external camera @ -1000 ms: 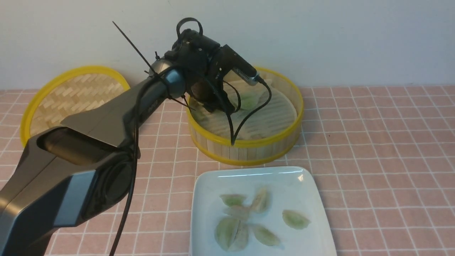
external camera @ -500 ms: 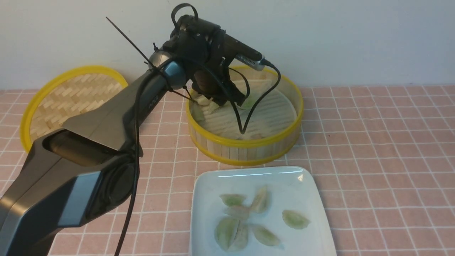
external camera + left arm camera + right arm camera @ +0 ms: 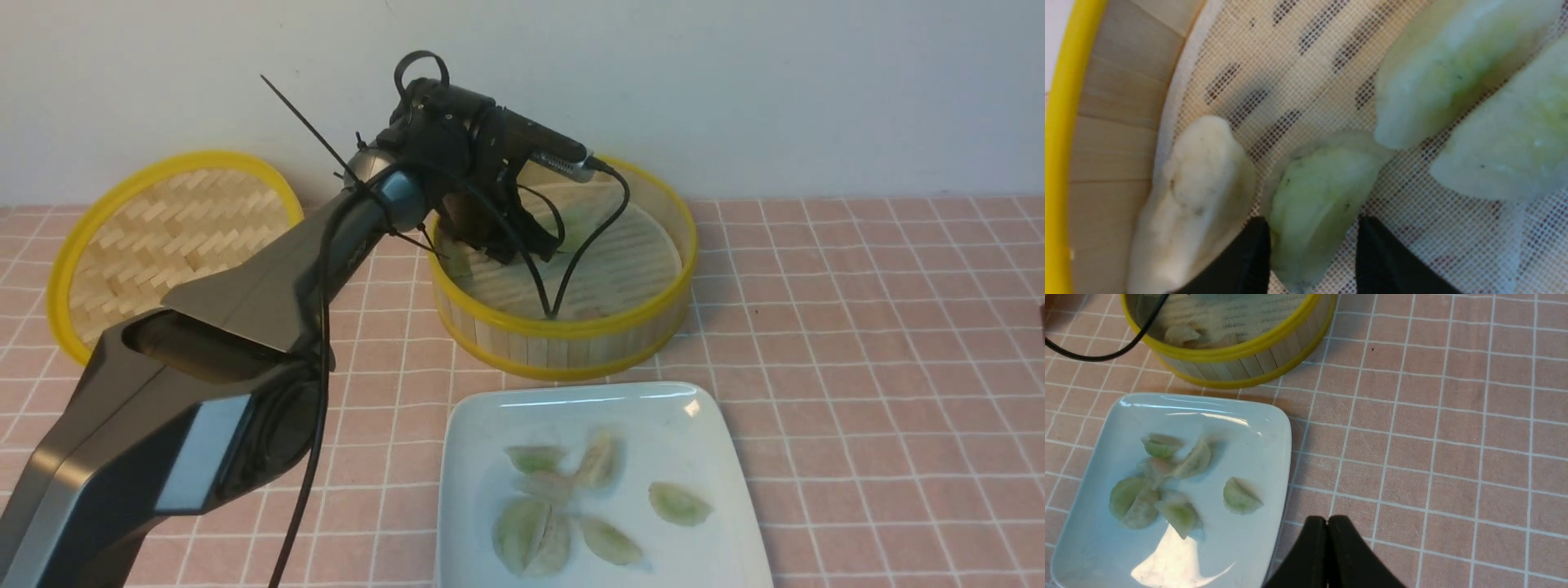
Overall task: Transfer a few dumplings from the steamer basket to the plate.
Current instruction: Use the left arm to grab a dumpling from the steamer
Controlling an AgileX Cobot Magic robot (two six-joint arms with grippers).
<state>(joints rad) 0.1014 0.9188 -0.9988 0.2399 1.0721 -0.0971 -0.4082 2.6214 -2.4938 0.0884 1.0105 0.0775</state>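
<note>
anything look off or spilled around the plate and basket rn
No spill or damage stands out. The dumplings lie within the plate, most bunched together and one apart, and the steamer basket sits level. The woven lid is tilted up, probably leaning on the wall.

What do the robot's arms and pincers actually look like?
The left arm is dark grey and black, with angular, glossy panels, a pale blue-grey patch, small lettering, loose black cables and stiff cable-tie ends. The left pincer has two dark, narrow, tapering fingers, and so does the right pincer. Hardly any of the right arm shows.
</note>
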